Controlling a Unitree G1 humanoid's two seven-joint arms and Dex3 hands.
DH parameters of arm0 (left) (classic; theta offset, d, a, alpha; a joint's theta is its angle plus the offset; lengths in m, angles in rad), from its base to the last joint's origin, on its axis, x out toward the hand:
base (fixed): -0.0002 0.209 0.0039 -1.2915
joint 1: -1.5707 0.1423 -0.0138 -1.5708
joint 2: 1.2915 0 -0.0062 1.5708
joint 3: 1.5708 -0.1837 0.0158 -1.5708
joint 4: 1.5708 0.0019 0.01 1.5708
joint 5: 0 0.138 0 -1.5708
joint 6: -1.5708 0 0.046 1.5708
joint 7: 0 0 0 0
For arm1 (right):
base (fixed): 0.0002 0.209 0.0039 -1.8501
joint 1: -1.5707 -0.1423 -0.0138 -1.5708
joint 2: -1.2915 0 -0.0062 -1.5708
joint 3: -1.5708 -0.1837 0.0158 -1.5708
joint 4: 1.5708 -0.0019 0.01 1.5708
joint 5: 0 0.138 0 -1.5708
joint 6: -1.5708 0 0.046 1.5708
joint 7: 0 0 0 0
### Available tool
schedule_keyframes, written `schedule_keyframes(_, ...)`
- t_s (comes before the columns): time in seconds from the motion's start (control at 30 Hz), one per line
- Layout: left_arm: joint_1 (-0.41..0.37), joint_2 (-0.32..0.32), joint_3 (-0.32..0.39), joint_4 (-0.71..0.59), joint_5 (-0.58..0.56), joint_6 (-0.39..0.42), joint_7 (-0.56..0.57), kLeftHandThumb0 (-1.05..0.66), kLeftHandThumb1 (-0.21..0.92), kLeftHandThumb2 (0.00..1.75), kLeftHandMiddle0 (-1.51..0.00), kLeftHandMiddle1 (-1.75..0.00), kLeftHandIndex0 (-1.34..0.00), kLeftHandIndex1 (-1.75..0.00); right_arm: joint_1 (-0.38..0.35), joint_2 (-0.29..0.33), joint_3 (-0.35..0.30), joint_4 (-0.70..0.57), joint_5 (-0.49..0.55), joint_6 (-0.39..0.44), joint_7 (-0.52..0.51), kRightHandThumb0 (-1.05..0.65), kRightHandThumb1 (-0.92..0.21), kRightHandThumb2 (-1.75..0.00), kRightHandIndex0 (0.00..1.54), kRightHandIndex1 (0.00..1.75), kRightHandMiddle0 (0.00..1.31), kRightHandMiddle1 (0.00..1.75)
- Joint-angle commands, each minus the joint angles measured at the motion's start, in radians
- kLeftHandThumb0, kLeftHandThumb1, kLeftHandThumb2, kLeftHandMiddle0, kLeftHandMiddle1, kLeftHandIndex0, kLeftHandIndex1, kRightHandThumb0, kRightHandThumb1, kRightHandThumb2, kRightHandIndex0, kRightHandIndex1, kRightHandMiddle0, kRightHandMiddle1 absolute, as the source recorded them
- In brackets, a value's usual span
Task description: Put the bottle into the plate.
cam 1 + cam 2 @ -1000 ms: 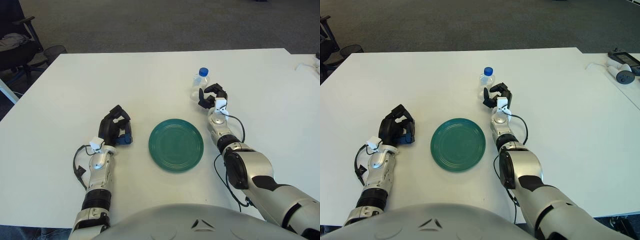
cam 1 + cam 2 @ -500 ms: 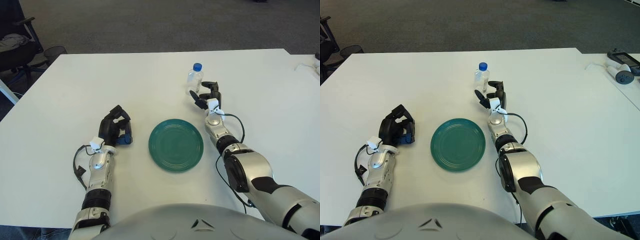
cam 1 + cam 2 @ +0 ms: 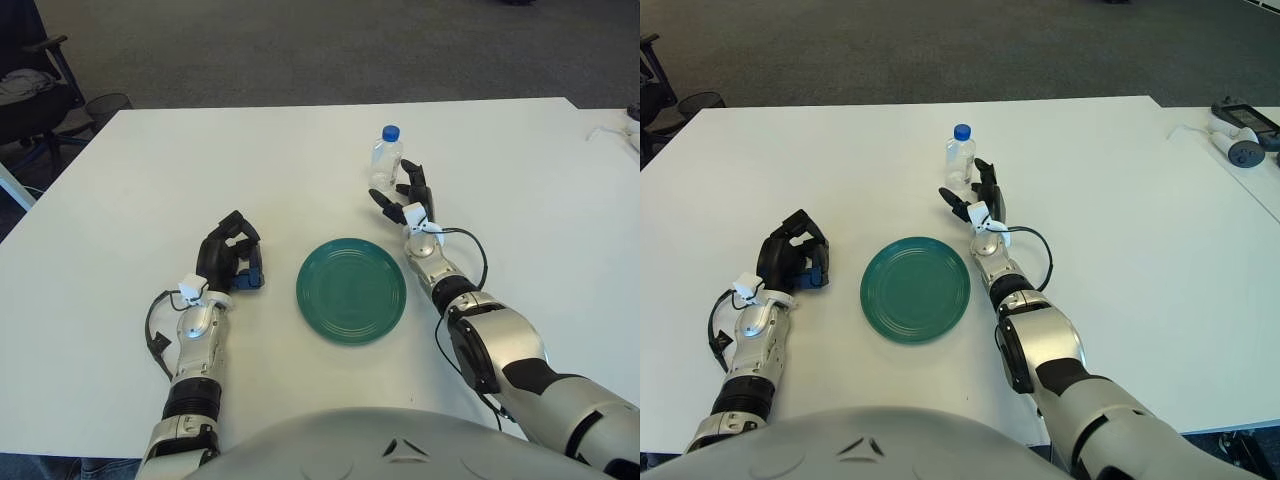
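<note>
We have our right hand (image 3: 402, 200) up at the far side of the white table (image 3: 520, 200), its fingers spread and empty, just in front of the small clear water bottle (image 3: 385, 158) with the blue cap. The bottle stands upright on the table, beyond the green plate (image 3: 351, 290) and a little to its right, well apart from the plate's rim. We judge that the fingers are splayed this way so that they can close round the bottle's lower body; from here we cannot tell whether any fingertip already touches the plastic. The plate sits between our two arms, near our body, which leaves a short carry back toward us once the bottle is held. Our left hand (image 3: 230, 262) shows just left of the plate with its fingers curled in, holding nothing we can make out. It appears to have no part in this step.
</note>
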Motion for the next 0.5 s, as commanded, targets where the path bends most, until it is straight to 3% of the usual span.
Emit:
schedule_keyframes(0.0, 0.041, -0.011, 0.005, 0.056, -0.008, 0.03, 0.009, -0.61, 0.05, 1.65, -1.33, -1.75, -0.85, -1.75, 0.064, 0.0, 0.004, 0.055, 0.001, 0.102, 0.036, -1.05, -0.92, -0.28, 0.02, 0.23, 0.0, 0.38)
schedule_keyframes(0.47, 0.048, -0.014, 0.007, 0.05, -0.006, 0.028, 0.015, -0.61, 0.04, 1.66, -1.34, -1.75, -0.85, -1.75, 0.045, 0.011, 0.012, 0.06, 0.008, 0.127, 0.057, -1.05, -0.92, -0.31, 0.06, 0.2, 0.0, 0.49)
